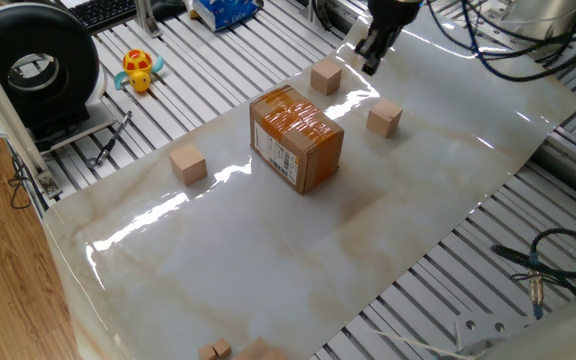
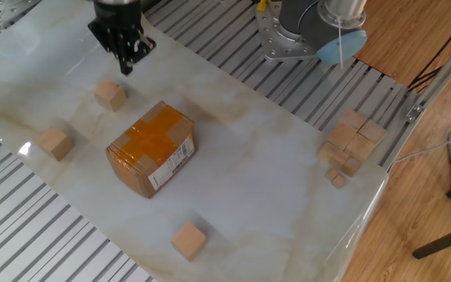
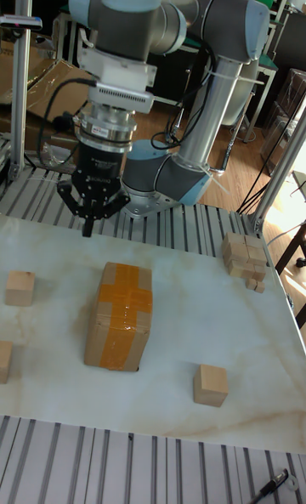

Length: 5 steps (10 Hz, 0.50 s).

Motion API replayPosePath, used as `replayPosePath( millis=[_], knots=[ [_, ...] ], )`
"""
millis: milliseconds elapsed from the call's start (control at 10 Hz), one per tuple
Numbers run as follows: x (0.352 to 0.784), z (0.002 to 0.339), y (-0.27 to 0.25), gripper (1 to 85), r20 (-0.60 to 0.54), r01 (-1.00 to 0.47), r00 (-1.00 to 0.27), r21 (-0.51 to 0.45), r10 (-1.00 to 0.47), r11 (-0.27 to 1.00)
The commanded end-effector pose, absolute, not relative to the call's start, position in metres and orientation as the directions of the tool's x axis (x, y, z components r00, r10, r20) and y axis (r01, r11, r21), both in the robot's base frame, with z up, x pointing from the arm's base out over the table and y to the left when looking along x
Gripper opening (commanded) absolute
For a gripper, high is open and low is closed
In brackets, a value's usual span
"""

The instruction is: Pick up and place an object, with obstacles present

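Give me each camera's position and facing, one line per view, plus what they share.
One fixed view: high at a table corner, looking down across the cardboard box; the tool and part of the arm show.
The other fixed view: high on the opposite side, looking down; tool and arm base show.
Tall fixed view: low, facing the whole arm.
All share the box and three loose cubes.

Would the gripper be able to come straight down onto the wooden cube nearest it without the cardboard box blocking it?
Probably yes: the gripper hovers apart from the cube, and the box stands clear.
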<state>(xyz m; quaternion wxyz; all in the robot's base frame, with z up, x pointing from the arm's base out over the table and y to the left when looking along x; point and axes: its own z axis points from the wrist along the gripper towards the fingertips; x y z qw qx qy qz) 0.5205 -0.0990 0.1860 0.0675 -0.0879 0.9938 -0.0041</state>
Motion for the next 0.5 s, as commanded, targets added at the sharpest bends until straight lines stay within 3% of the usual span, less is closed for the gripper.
replayPosePath(
  millis=[0, 400],
  knots=[
    [0.531, 0.185, -0.074, 1.3, -0.079, -0.099, -0.992, -0.024, -0.101, 0.995],
    [0.517, 0.189, -0.079, 1.3, -0.028, -0.064, -0.997, -0.045, -0.065, 0.997]
  ],
)
